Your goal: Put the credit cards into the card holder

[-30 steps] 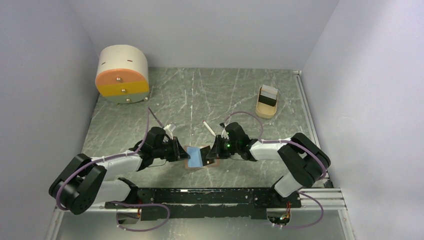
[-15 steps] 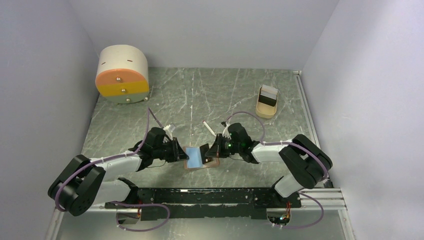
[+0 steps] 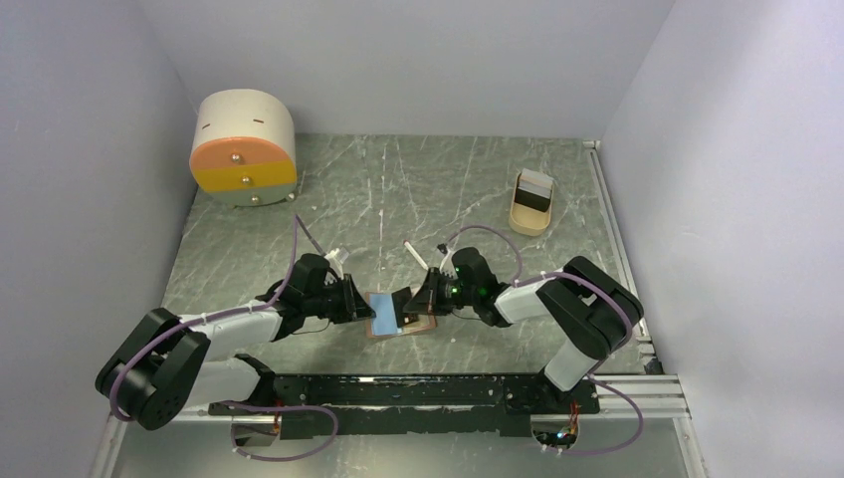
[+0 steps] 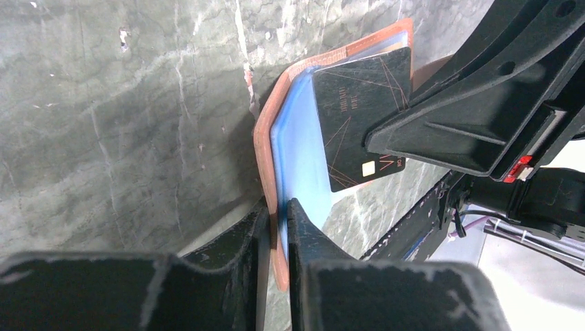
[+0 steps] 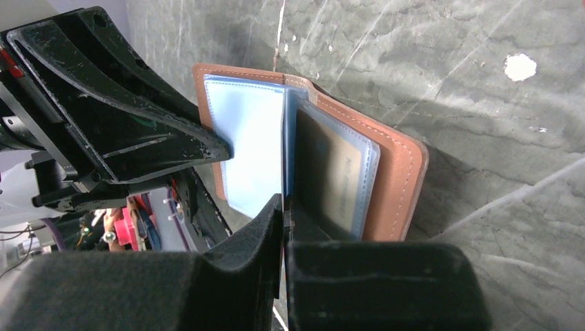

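Note:
The card holder (image 3: 386, 315), brown leather with pale blue sleeves (image 4: 296, 145), lies open on the table between both arms. My left gripper (image 4: 278, 207) is shut on its left cover and the sleeve against it. A black credit card (image 4: 359, 110) with gold lines and a chip is pinched in my right gripper (image 5: 285, 201), which is shut. The card's far end lies against the blue sleeves by the spine. In the right wrist view the card is edge-on and hard to tell from the sleeves. A beige card (image 5: 338, 179) sits in the right-hand sleeve. In the top view the left gripper (image 3: 356, 304) and right gripper (image 3: 411, 299) face each other.
A tan stand (image 3: 530, 214) at the back right holds a black card with a white band (image 3: 535, 189). A thin white stick (image 3: 413, 255) lies just behind the right gripper. A round cream and orange drawer box (image 3: 244, 147) sits at the back left.
My right gripper has moved a little left with the black card, closer to the holder's sleeves. The left gripper has kept its hold and place.

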Controlling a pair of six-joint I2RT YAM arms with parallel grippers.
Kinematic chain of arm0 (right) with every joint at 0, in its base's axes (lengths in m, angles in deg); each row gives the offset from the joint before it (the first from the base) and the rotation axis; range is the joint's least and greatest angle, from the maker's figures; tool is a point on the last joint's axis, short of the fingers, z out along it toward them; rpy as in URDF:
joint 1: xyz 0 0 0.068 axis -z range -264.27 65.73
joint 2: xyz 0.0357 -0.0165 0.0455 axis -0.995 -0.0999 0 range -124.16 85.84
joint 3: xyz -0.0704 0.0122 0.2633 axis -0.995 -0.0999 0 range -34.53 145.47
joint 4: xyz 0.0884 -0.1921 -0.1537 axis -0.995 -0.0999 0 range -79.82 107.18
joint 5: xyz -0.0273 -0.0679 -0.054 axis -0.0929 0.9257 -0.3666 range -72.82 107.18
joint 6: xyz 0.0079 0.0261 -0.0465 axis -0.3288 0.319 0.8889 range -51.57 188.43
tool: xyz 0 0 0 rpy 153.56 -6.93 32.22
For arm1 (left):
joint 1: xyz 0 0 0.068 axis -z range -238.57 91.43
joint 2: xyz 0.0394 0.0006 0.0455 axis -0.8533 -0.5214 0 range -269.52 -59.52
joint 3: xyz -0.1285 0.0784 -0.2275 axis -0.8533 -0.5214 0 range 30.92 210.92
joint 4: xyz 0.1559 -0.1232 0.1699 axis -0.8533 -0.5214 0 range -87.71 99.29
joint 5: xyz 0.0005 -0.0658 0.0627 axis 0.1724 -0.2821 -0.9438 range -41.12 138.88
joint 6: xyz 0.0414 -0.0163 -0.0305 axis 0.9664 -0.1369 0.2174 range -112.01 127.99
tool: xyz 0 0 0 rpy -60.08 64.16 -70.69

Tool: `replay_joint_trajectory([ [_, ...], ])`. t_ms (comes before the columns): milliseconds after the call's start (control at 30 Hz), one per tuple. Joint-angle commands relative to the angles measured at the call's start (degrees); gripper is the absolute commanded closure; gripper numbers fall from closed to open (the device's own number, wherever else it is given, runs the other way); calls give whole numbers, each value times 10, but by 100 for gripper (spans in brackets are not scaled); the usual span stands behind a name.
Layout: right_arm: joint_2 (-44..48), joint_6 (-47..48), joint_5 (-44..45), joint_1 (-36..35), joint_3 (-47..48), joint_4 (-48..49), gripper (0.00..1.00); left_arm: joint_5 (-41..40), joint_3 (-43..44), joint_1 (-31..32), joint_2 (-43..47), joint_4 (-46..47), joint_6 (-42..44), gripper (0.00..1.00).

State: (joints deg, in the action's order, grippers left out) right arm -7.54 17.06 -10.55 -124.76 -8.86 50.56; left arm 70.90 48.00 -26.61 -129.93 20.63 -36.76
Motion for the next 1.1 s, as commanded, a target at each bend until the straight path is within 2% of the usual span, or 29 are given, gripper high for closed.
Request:
replay_joint_trajectory([
  [0, -18, -9, -14, 1, -13, 43, 93, -6, -3, 0, -7, 11, 10, 83],
  [467, -54, -81, -35, 1, -53, 162, 91, -5, -2, -1, -18, 18, 6, 86],
  [1067, -91, -123, -28, 1, -55, 242, 91, 13, -19, -1, -24, 53, -12, 87],
])
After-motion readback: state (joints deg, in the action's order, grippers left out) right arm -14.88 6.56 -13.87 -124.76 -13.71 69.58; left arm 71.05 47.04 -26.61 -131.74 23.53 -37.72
